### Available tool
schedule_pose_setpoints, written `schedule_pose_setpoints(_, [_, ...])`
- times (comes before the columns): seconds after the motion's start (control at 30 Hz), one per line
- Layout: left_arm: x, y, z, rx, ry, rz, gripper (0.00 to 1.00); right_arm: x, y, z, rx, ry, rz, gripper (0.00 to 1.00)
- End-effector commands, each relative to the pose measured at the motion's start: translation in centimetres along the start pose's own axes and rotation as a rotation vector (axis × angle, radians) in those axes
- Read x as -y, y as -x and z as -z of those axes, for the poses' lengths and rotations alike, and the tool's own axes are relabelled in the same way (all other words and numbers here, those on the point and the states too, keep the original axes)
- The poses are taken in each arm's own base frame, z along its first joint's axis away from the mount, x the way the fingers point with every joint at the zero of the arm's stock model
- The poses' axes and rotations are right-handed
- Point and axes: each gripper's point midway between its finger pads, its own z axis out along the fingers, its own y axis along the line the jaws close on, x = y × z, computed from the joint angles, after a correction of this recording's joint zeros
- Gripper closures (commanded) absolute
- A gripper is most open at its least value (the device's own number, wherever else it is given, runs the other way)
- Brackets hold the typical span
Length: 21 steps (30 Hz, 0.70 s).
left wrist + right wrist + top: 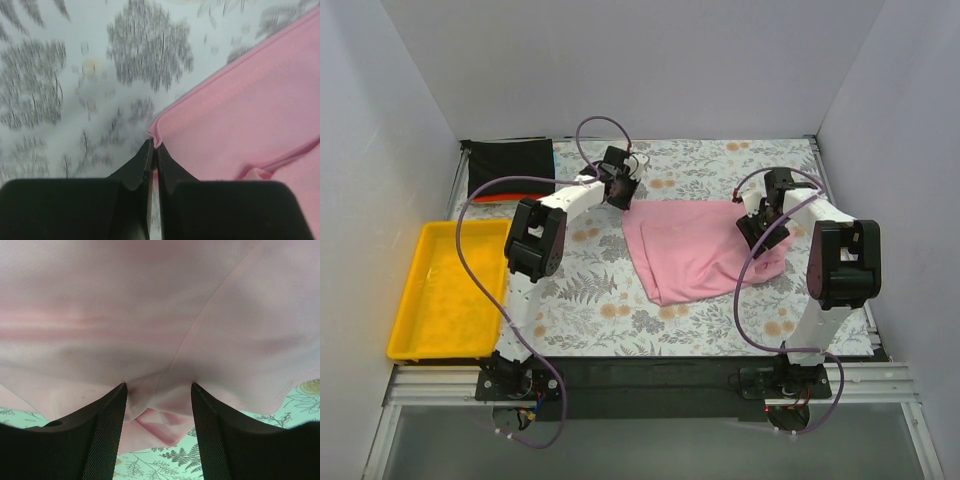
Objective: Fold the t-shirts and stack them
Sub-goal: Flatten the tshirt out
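The light pink t-shirt (695, 250) lies partly folded on the floral table cloth, right of centre. My left gripper (621, 192) is at its back left corner and is shut on that pink corner (156, 136), low over the cloth. My right gripper (761, 226) is over the shirt's right part; its fingers stand apart with bunched pink cloth (160, 315) between and over them. The black t-shirt (510, 167) lies folded at the back left, with an orange-red shirt edge (492, 198) showing under it. No teal edge shows.
A yellow plastic tray (448, 292) stands at the left beside the left arm. The grey-and-orange floral table cloth (590, 300) covers the table. White walls close in the back and both sides.
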Motion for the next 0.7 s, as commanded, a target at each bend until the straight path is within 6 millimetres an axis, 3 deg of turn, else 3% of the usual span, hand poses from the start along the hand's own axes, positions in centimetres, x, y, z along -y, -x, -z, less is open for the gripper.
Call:
schedule_pose_setpoints(0.0, [-2.7,-3.4,4.2,-0.067,0.079,0.063,1.0,1.8,2.0,0.2,0.039,-0.048,0.023,0.4])
schedule_pose_setpoints(0.03, [-3.4,-2.3,6.8,-0.025,0.096,0.077,1.0,2.3,3.0,0.6,0.058,-0.062,0.027,0.4])
schedule_pose_setpoints(0.07, [-3.6,-5.0,7.5,-0.075,0.105,0.107,1.0,2.4,3.3,0.3,0.055,-0.059,0.027,0.41])
schedule_pose_setpoints(0.1, [-4.4,-6.2,8.7,-0.092,0.118,0.128,1.0,2.5,3.6,0.3,0.06,-0.057,0.026,0.42])
schedule_pose_setpoints(0.13, [-4.5,-5.5,11.2,-0.055,0.128,0.128,1.0,2.9,4.9,0.9,0.093,-0.064,0.034,0.42])
schedule_pose_setpoints(0.17, [-4.3,-6.7,12.1,-0.07,0.133,0.129,1.0,2.5,5.6,1.5,0.115,-0.053,0.045,0.42])
schedule_pose_setpoints(0.2, [-3.6,-9.6,12.7,-0.123,0.125,0.137,1.0,1.9,6.7,2.0,0.157,-0.026,0.049,0.41])
schedule_pose_setpoints(0.23, [-3.1,-9.3,14.8,-0.087,0.123,0.144,1.0,1.6,8.3,3.2,0.206,-0.019,0.066,0.41])
schedule_pose_setpoints(0.27, [-2.7,-10.0,15.7,-0.091,0.113,0.161,1.0,0.2,9.6,4.5,0.25,0.01,0.099,0.4])
schedule_pose_setpoints(0.3, [-1.6,-12.5,16.2,-0.141,0.095,0.217,1.0,-1.2,11.0,5.4,0.3,0.047,0.125,0.39])
schedule_pose_setpoints(0.33, [-0.5,-12.2,17.5,-0.113,0.046,0.238,1.0,-2.3,12.0,6.3,0.332,0.062,0.146,0.38])
schedule_pose_setpoints(0.43, [2.0,-14.7,18.7,-0.167,-0.035,0.375,1.0,-8.2,15.8,9.3,0.443,0.131,0.262,0.38])
schedule_pose_setpoints(0.47, [2.5,-15.2,18.9,-0.183,-0.055,0.401,1.0,-11.3,17.1,10.2,0.475,0.175,0.32,0.38])
schedule_pose_setpoints(0.53, [3.0,-16.2,19.1,-0.202,-0.075,0.431,1.0,-14.9,18.3,10.9,0.507,0.254,0.357,0.39])
schedule_pose_setpoints(0.57, [2.7,-16.3,19.1,-0.202,-0.065,0.436,1.0,-17.9,19.0,11.0,0.514,0.296,0.404,0.4])
schedule_pose_setpoints(0.63, [2.1,-17.0,18.9,-0.227,-0.046,0.454,1.0,-21.0,19.6,10.9,0.525,0.335,0.459,0.41])
schedule_pose_setpoints(0.67, [1.3,-17.3,18.9,-0.238,-0.034,0.48,1.0,-23.7,19.6,10.6,0.52,0.365,0.494,0.41])
